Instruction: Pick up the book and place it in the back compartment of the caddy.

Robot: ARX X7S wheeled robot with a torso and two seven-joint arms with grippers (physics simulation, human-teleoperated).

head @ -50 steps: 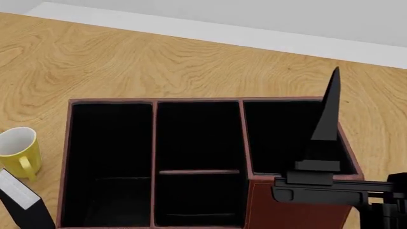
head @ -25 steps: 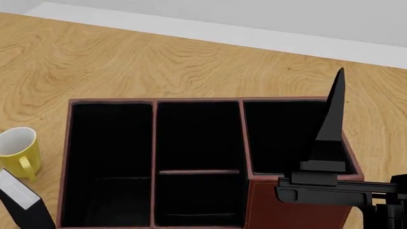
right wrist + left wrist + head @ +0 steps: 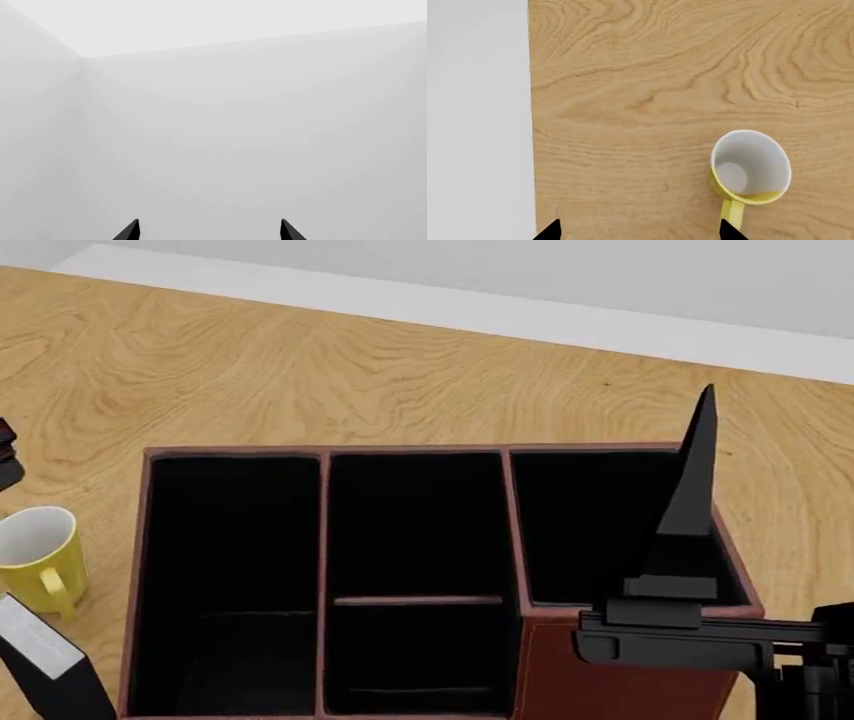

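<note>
The book (image 3: pixel 38 658), black cover with a white page edge, leans at the head view's lower left corner, near the yellow mug (image 3: pixel 40 558). The dark red-brown caddy (image 3: pixel 621 680) fills the middle. Its back compartment (image 3: pixel 416 655) is the longer slot of the middle column. My left gripper (image 3: pixel 639 233) is open and empty above the wood, with one fingertip (image 3: pixel 728 232) beside the mug's handle (image 3: pixel 732 212). Only a black bit of the left arm (image 3: pixel 6 458) shows in the head view. My right gripper (image 3: pixel 702 400) points upward over the caddy's right section. It is open and empty (image 3: pixel 208 231).
The mug (image 3: pixel 751 167) stands upright left of the caddy, with its white inside showing. The table's left edge (image 3: pixel 531 150) runs close beside the left gripper. The right wrist view faces only bare white walls. Wood table extends behind the caddy.
A black bit of the left arm has come into the head view at its left edge. The right gripper swayed slightly right and came back. The book, mug and caddy have not moved.
</note>
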